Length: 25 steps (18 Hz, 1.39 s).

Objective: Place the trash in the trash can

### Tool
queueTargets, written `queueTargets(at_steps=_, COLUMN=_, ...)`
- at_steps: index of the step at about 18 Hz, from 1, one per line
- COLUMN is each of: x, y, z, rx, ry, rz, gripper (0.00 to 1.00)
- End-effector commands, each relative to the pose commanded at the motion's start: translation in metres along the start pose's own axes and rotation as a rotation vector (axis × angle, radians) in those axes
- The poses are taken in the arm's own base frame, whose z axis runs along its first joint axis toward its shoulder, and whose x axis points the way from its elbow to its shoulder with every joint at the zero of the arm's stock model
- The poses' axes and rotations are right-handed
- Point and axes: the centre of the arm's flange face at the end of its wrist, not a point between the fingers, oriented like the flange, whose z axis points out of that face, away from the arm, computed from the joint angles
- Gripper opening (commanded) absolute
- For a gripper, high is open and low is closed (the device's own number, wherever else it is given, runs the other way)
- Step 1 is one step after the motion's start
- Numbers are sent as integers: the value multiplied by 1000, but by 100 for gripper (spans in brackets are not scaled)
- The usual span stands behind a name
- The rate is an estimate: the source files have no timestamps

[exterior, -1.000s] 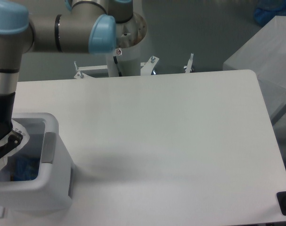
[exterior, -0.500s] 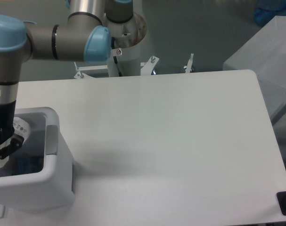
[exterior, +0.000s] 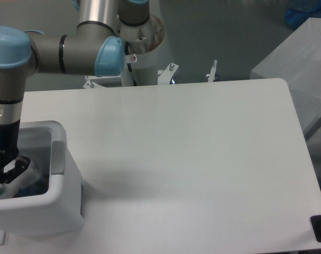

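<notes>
Gripper [exterior: 9, 174] down inside trash can [exterior: 57, 209] at table's [exterior: 192, 159] front-left corner; jaw state can't be told, partly off frame. Trash not clearly made out, only pale and blue shapes within bin. White tabletop w/ rounded corners, grey floor behind, arm base [exterior: 141, 37] at rear edge.
</notes>
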Motion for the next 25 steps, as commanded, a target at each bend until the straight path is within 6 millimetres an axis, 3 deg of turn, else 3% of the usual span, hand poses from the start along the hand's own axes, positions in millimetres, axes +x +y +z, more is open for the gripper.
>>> queueTargets(at_steps=4, x=3, y=-5, z=-23, rx=31, ry=3, rz=7, gripper=100)
queueTargets(at_steps=9, x=-18, y=-14, z=-91, rx=110, ry=-28, rz=3, gripper=100)
queueTargets(at_steps=11, x=-45, y=-18, z=-120, rx=148, ry=-67, rz=-28, gripper=100)
queueTargets(at_steps=13, x=-88, y=-25, z=-139, rx=179, ry=-124, rz=-67, gripper=100)
queueTargets(at_steps=14, x=-122, y=-33, z=-152, rx=202, ry=-198, rz=-105, gripper=100)
queueTargets(at_steps=16, x=-168, y=-36, z=-162, rx=203, ry=-338, rz=-105, gripper=100)
queueTargets(at_steps=20, x=-217, y=-31, z=-154, rx=143, ry=-475, rz=-49, gripper=100)
queueTargets(at_steps=25, x=-235, y=-18, z=-158, rx=-36, ry=-562, rz=194, gripper=100)
